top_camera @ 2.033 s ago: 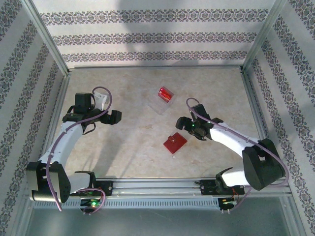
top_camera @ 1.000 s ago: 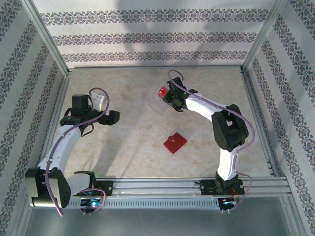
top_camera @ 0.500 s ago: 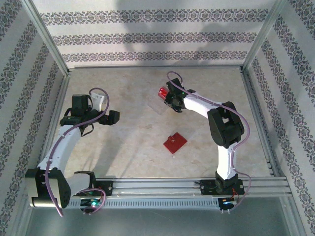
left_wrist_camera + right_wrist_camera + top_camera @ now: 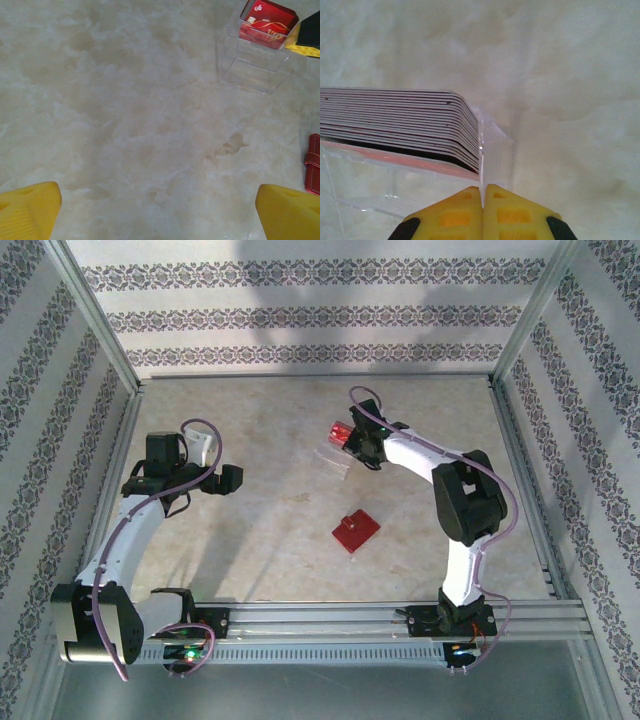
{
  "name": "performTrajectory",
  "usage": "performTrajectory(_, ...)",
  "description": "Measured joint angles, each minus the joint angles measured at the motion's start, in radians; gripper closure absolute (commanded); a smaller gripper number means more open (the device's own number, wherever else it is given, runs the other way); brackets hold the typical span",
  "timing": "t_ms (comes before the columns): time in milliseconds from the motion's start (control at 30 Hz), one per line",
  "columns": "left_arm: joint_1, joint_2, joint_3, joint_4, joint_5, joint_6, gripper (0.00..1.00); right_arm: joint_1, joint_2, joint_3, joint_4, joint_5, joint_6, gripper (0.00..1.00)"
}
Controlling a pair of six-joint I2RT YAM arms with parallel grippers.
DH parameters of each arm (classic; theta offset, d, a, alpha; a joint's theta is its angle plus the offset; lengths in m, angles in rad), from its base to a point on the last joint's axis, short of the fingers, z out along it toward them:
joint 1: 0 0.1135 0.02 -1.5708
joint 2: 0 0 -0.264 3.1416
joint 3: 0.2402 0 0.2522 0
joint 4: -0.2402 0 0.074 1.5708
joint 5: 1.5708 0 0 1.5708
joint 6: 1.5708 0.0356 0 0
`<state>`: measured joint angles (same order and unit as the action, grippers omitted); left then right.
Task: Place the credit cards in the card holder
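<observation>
Top external view: my right gripper (image 4: 352, 443) sits at the credit cards (image 4: 337, 429), which stand in the clear tray (image 4: 328, 458). The card holder (image 4: 355, 530) lies apart from them, nearer my bases. My left gripper (image 4: 218, 468) hangs well to the left.

Left wrist view: my left fingers (image 4: 27, 212) are released, spread wide above the table (image 4: 125, 125). The credit cards are at upper right and the card holder's edge is at the right margin.

Right wrist view: my right pads (image 4: 460, 210) are clenched together with the clear tray's thin wall between their tips.
</observation>
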<state>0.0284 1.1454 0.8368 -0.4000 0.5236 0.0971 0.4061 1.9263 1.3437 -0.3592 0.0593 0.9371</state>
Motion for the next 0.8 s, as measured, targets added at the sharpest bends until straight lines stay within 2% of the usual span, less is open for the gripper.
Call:
performTrajectory(267, 0.000, 0.000, -0.003, 0.006, 0.000, 0.000, 0.00, -0.067, -0.140, -0.150, -0.058, 0.031, -0.046, 1.00)
performTrajectory(467, 0.000, 0.002, -0.003, 0.011, 0.000, -0.001, 0.00, -0.122, -0.296, -0.333, -0.050, 0.038, -0.046, 1.00)
performTrajectory(633, 0.000, 0.011, -0.003, 0.012, 0.000, -0.001, 0.00, -0.136, -0.421, -0.468, -0.032, 0.062, 0.011, 1.00)
performTrajectory(800, 0.000, 0.018, -0.003, 0.014, 0.000, -0.001, 0.00, -0.134, -0.478, -0.537, 0.009, 0.090, 0.089, 1.00)
